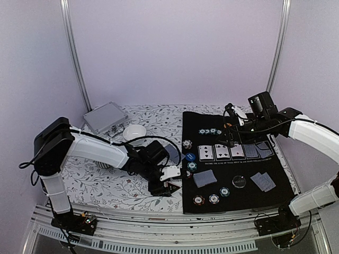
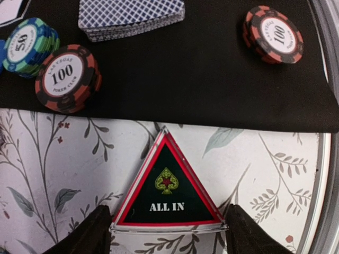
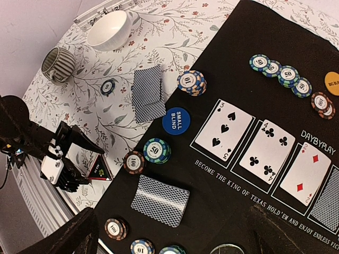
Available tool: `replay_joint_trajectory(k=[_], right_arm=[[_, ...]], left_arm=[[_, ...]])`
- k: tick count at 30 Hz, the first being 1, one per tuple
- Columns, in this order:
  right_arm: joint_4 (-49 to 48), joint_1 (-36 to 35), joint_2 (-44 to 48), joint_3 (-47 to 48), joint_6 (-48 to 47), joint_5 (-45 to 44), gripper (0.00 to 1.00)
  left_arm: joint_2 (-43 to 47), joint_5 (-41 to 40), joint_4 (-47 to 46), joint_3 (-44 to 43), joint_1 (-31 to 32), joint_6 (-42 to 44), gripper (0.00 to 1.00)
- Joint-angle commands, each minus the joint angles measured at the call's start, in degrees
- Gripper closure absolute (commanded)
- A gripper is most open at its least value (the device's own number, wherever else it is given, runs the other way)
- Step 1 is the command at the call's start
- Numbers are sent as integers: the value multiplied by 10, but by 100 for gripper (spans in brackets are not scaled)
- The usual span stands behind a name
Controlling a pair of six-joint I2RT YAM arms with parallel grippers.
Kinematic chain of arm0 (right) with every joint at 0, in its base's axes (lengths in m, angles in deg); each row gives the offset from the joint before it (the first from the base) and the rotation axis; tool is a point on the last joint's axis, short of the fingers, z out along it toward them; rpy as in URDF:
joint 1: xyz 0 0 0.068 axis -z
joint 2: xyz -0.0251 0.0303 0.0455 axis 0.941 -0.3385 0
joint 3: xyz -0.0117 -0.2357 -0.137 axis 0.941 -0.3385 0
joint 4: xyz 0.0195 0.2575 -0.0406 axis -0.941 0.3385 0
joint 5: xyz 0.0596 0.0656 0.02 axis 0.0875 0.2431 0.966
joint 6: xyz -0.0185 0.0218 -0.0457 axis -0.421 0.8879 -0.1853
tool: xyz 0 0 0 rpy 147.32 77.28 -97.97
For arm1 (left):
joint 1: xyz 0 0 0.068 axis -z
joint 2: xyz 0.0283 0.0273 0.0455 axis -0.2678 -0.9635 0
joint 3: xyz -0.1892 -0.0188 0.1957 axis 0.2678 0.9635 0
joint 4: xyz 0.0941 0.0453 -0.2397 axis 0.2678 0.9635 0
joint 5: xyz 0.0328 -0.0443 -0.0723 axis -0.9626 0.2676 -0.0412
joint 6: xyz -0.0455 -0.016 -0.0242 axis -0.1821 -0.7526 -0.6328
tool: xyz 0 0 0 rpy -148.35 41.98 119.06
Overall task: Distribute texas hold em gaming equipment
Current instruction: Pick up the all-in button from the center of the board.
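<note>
A triangular "ALL IN" token (image 2: 167,188) lies flat on the flowered tablecloth just off the black mat (image 2: 201,79). My left gripper (image 2: 167,235) is shut on it, its fingertips (image 2: 90,233) meeting the token's two base corners. Beyond it on the mat are a red-brown 100 chip (image 2: 68,78), a green-teal 50 stack (image 2: 26,46), another 100 chip (image 2: 273,34) and a blue-backed deck (image 2: 132,16). My right gripper (image 3: 175,238) hangs open high over the mat, above a deck (image 3: 160,200), the blue small-blind button (image 3: 176,120) and face-up cards (image 3: 225,129).
A white bowl (image 3: 108,29), a striped mug (image 3: 57,63), loose cards (image 3: 148,95) and one chip (image 3: 107,87) sit on the tablecloth. A silver case (image 1: 105,117) lies at the back left. A black disc (image 1: 239,181) and card piles (image 1: 263,181) lie on the mat.
</note>
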Motion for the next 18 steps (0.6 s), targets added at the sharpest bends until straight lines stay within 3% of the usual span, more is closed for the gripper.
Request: replay_joint_trajectory(k=[1,11,18], right_arm=[[2,3,15,1,-2,14,1],[-54,26,63,-12,40,60,1],[-135,27,59,-55,90,158,1]], left_arm=[[-3,-19,16,18,3,-9,36],[57,-74,-46,55,1,-23,42],[122,-105,-106,89,3,-45,44]])
